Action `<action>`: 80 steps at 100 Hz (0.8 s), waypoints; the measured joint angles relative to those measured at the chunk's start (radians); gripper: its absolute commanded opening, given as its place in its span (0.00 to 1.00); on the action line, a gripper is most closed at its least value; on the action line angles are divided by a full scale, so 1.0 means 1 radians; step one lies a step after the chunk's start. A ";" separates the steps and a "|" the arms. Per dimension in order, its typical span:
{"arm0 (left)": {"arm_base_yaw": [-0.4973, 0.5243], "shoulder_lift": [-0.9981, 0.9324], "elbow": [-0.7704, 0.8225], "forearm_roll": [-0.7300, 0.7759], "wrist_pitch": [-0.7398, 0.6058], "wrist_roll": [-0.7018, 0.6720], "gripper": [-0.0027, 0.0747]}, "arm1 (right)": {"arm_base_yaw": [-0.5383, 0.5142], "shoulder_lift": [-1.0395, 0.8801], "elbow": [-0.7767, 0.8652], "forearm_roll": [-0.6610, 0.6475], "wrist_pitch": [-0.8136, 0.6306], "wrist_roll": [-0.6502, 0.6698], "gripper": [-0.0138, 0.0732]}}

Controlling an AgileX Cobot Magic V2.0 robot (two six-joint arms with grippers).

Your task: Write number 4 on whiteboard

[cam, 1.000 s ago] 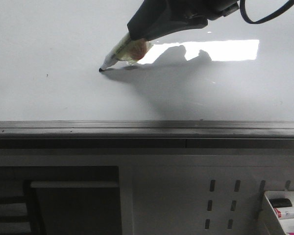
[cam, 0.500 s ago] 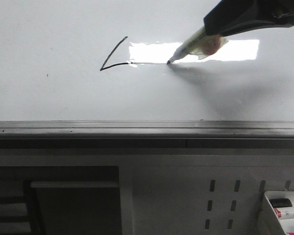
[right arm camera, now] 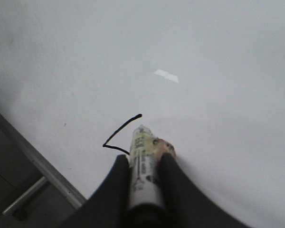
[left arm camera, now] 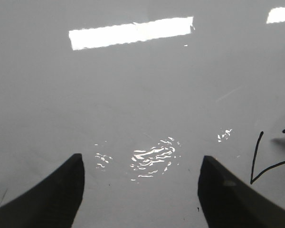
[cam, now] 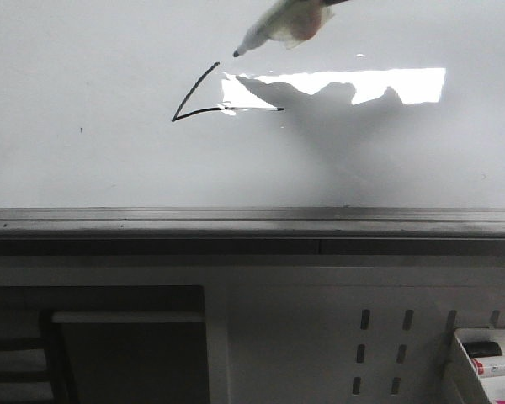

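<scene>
Marker (cam: 278,23) pinched in right gripper (right arm camera: 145,164) jaws, tip lifted at one o'clock of half-drawn number 4 (cam: 210,99), likely for the stem; left gripper (left arm camera: 140,175) jaws spread.

The only written sign was the unfinished number 4 (cam: 204,98) on the whiteboard (cam: 84,168): a thin black slanted stroke meeting a horizontal bar at its lower end, with no vertical stem, also visible in the left wrist view (left arm camera: 262,161) and the right wrist view (right arm camera: 121,133). The marker (right arm camera: 143,175) gripped in the right claw (right arm camera: 145,164) carried dark print and a small triangle mark on its pale label, but the print was too blurred to read.
</scene>
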 measured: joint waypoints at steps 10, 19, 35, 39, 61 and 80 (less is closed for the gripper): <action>0.000 0.000 0.000 0.000 0.000 0.000 0.64 | 0.000 0.048 -0.003 -0.004 0.024 0.006 0.11; 0.000 0.000 0.000 -0.001 0.001 0.000 0.64 | 0.002 0.064 0.018 -0.011 0.071 0.006 0.11; 0.000 0.000 0.000 -0.001 0.014 0.000 0.64 | 0.003 0.062 0.086 -0.023 0.137 0.010 0.11; 0.000 0.000 0.000 -0.001 0.031 0.000 0.63 | 0.003 0.053 0.093 -0.030 0.152 0.010 0.11; 0.000 0.030 0.000 -0.001 0.281 0.018 0.55 | 0.001 -0.086 0.095 -0.039 0.239 0.010 0.11; -0.053 0.161 -0.002 -0.044 0.510 0.120 0.54 | 0.001 -0.116 0.095 -0.043 0.298 0.016 0.11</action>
